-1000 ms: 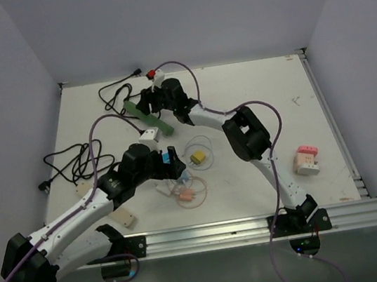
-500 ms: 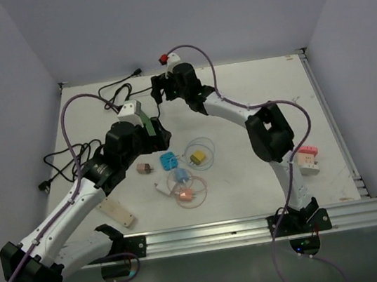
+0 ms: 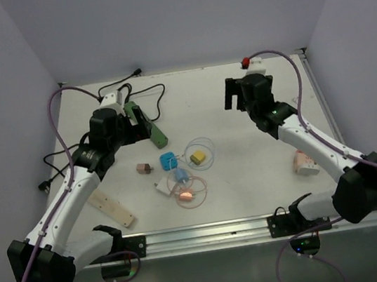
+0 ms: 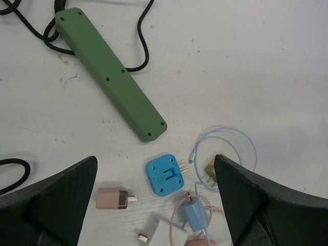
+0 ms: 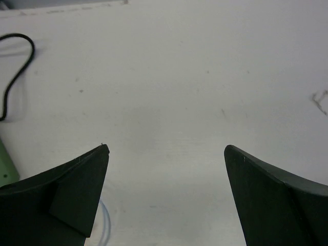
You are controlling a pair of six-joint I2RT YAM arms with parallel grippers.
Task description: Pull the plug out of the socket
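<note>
Upper left in the left wrist view, the green socket strip point(image 4: 110, 74) lies on the bench point(image 4: 256, 61), blue plug point(image 4: 164, 176) loose below its end. Both left fingers point(image 4: 56, 200) and right fingers point(image 5: 66, 189) gape, grasping nothing.

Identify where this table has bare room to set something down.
Bare: the far middle, from the green power strip to the right rail; and between the yellow plug and the pink adapter. Crowded: the plugs at centre, black cords at left.
</note>
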